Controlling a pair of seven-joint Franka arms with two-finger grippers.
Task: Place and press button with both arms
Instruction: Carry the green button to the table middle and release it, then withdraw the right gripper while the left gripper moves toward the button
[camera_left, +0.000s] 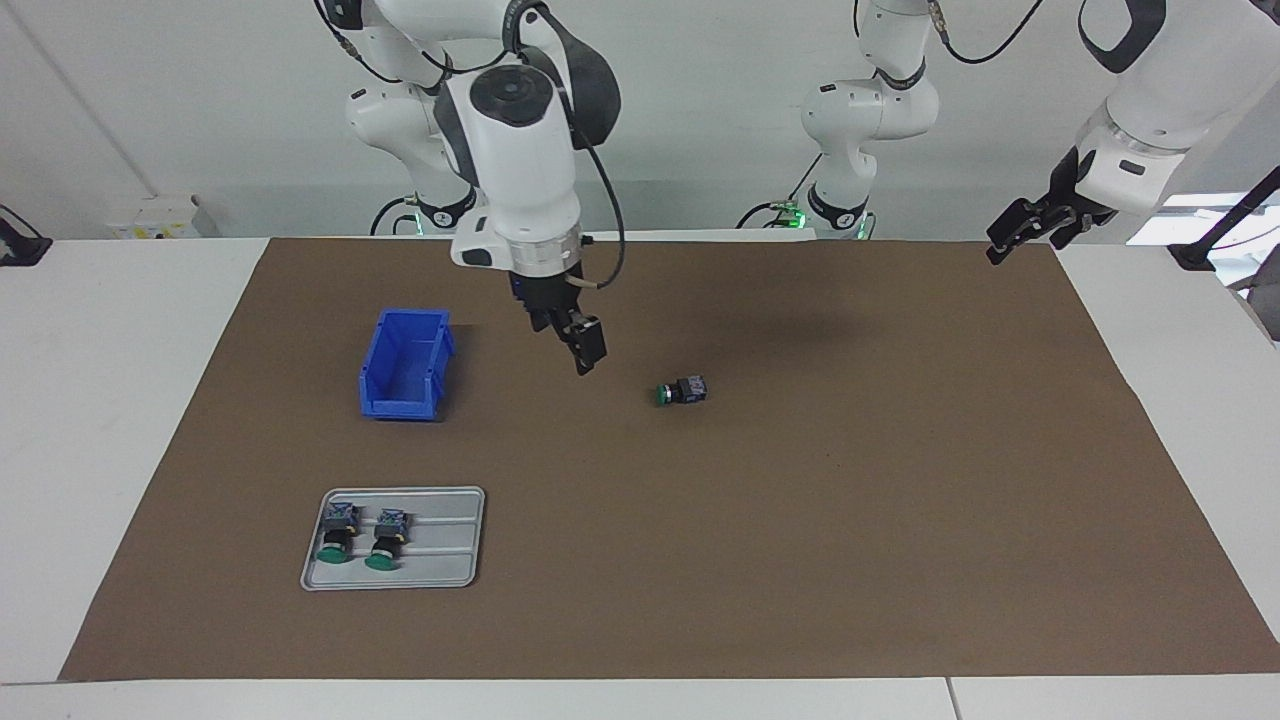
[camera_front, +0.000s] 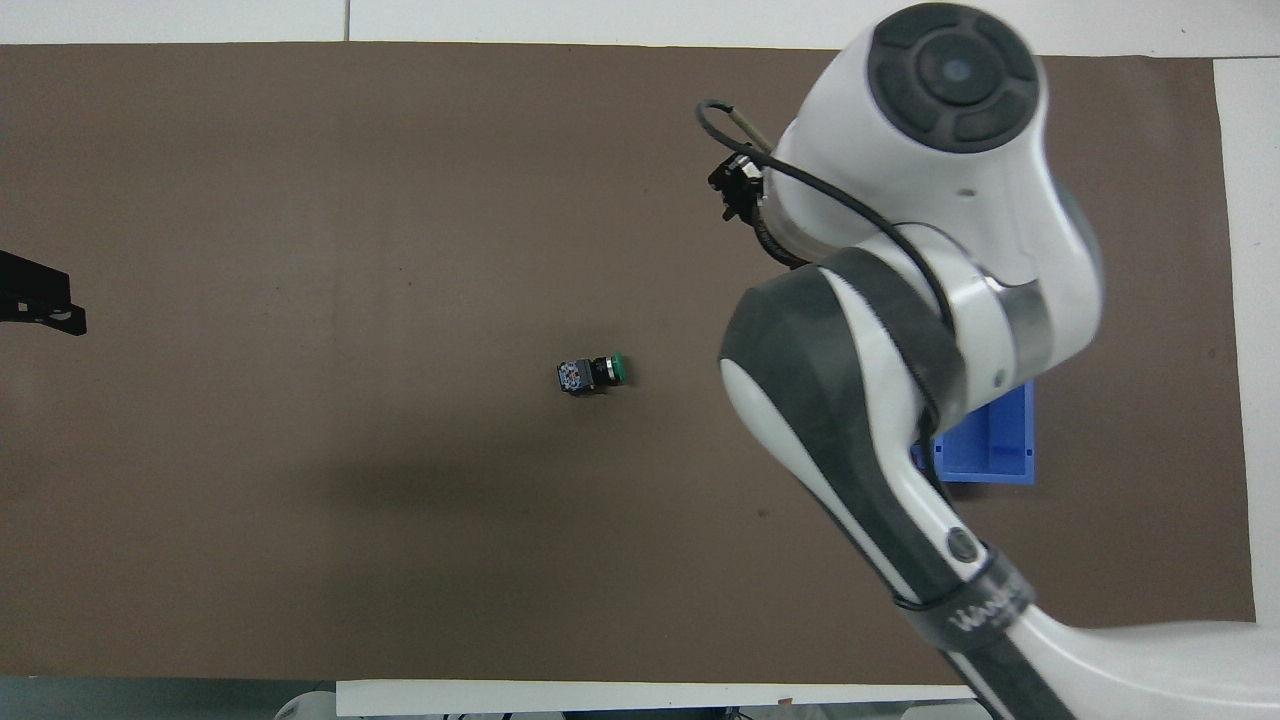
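Button (camera_left: 682, 391) lies on its side mid-counter (camera_left: 800, 520), clear of both arms. Right end effector (camera_left: 578, 350) hangs released above the mat between blue bin (camera_left: 405, 365) and button, holding nothing. Left end effector (camera_left: 1030, 228) waits raised at the counter's left-arm end, looks released. Pressing likely needs the button steadied first, then a push along the cap's axis.

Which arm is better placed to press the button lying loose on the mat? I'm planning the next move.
The right arm, probably. The right gripper hangs open over the mat close beside the button, which lies on its side, untouched. The left gripper waits, raised at the mat's edge.
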